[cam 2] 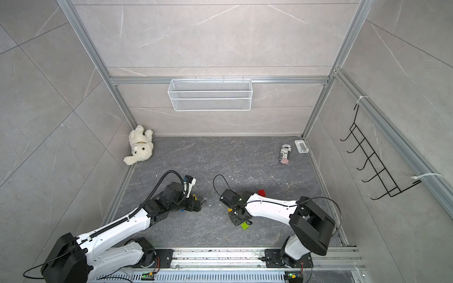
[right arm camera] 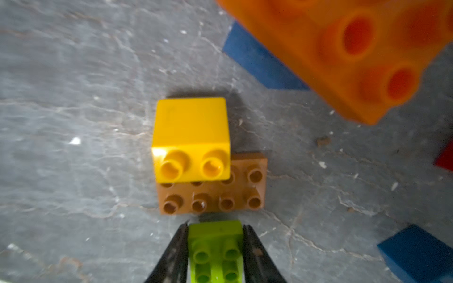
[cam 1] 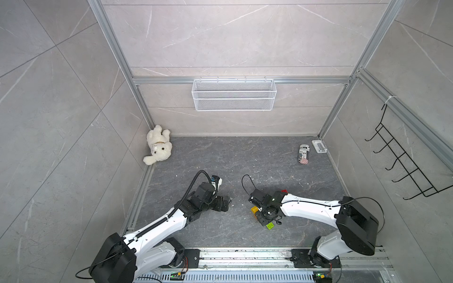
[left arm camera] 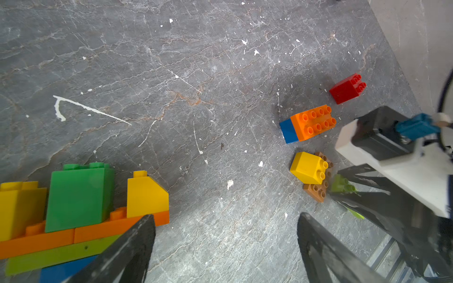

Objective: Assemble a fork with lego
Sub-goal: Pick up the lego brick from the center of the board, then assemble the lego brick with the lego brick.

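Lego bricks lie on the grey floor. My right gripper (right arm camera: 215,226) is shut on a lime brick (right arm camera: 215,247), which also shows in both top views (cam 1: 270,226) (cam 2: 244,225). Just beyond it a yellow sloped brick (right arm camera: 191,137) sits on a brown plate (right arm camera: 213,196). An orange brick on a blue one (left arm camera: 311,121) and a red brick (left arm camera: 348,88) lie nearby. My left gripper (left arm camera: 226,216) is open over bare floor. One of its fingers hangs above the floor, in my left wrist view in front of a built piece (left arm camera: 81,196) of orange, lime and blue layers topped with yellow and green bricks.
A white teddy bear (cam 1: 158,145) lies in the back left corner. A printed can (cam 1: 303,154) and a small white holder (cam 1: 319,146) are at the back right. A mesh basket (cam 1: 234,94) hangs on the back wall, a black hook rack (cam 1: 404,166) on the right.
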Available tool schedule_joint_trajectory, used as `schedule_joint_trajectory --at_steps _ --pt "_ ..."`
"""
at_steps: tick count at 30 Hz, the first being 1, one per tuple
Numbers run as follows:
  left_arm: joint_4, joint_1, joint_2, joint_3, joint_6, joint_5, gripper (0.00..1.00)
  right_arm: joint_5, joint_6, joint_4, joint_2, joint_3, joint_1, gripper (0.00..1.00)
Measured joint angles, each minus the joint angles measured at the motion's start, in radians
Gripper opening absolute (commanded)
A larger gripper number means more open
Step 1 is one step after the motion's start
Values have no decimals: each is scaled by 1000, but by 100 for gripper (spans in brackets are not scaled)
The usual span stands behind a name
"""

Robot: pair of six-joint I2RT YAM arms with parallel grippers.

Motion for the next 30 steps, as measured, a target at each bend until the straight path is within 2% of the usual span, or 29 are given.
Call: schedule_joint_trajectory --at_steps 7,13,19,23,30 --pt "-15 2 -5 12 15 -1 93 -37 -171 -125 -28 197 0 35" --pt "-15 6 -5 23 21 -1 93 -8 -419 -228 -41 273 -6 36" --pt "-21 14 -5 27 27 -2 93 -51 -682 -282 -33 353 -121 35" --pt "-32 31 -4 37 32 -3 93 -76 -834 -276 16 420 -191 36" --pt "-40 85 27 60 39 0 93 -108 -998 -230 172 459 -236 35"
